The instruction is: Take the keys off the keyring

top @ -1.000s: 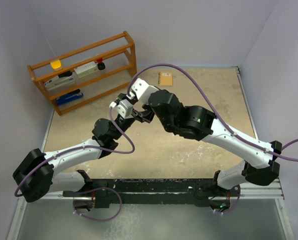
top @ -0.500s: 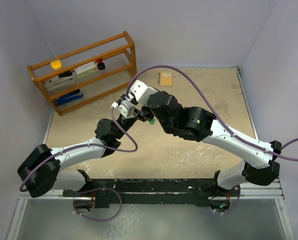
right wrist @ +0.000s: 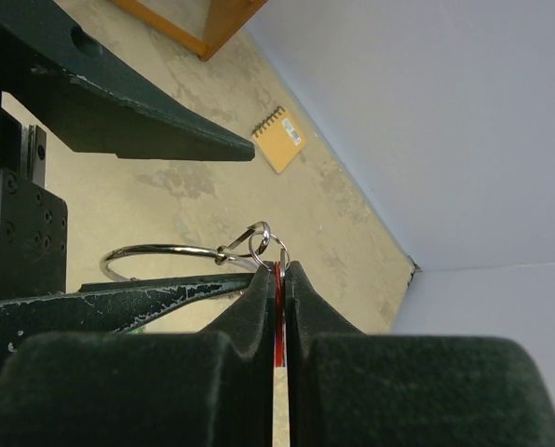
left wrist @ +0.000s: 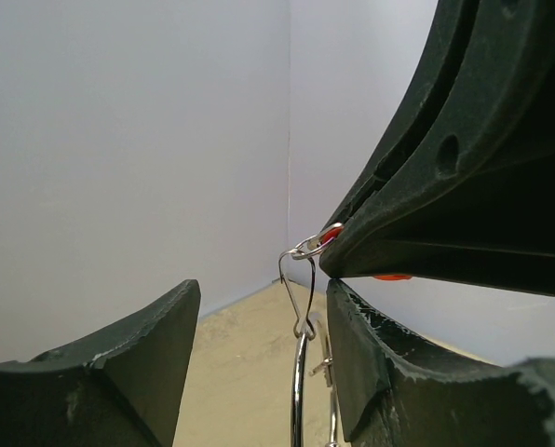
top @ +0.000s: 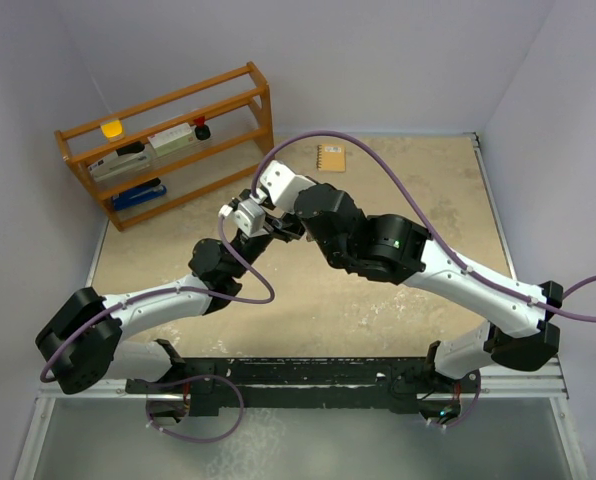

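Keyring (right wrist: 166, 247) — a thin silver wire ring — hangs above the sandy, mottled counter (top: 418, 190), at the middle of the overhead view where the two arms meet. In the right wrist view it lies across the left of the frame. A small split loop (right wrist: 259, 240) links it to the red plastic-headed key (right wrist: 277, 321). A sliver of that key shows between the black fingers of the right claw (right wrist: 277, 272), which is pressed together on the key's head. The left claw (left wrist: 263, 293) has its fingers spread. The ring runs down between them, close to the finger at lower right of that claw's own view; I cannot tell whether it touches that finger.

Over the last second the left arm has shifted slightly and the two claws have stayed close together. Half a second ago a green speck, likely the green-headed key, showed just below the right claw in the overhead view. Now it is out of sight there, but the right wrist camera shows a sliver of it. I judge that the bunch swung rather than came free — the red key is plainly on the ring, so the removal is not yet done. With the left claw open, the ring is steadied only through the key and may twist when pulled.
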### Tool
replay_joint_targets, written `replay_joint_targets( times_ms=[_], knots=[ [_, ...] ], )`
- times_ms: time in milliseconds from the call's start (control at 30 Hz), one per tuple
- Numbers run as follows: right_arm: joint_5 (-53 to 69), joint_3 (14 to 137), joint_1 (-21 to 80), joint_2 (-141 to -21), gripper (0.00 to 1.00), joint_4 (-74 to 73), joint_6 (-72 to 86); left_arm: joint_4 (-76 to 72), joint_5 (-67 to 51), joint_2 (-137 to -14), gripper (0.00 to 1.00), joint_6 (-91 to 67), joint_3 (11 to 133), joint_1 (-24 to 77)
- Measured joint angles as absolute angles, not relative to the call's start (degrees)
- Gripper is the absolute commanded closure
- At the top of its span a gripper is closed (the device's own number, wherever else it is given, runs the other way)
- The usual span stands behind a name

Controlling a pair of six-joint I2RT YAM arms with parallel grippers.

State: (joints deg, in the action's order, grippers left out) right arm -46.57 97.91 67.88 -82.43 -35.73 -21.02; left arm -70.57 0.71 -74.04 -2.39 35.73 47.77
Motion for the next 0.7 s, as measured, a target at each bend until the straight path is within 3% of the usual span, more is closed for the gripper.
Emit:
replay_joint_targets(
  times_ms=[700],
  knots=[
    [-46.54,97.91,68.64,-82.43,1.0,-35.7,-21.02,-70.52,0.49,-74.06,0.57,-2.42,35.75,47.77]
  ],
)
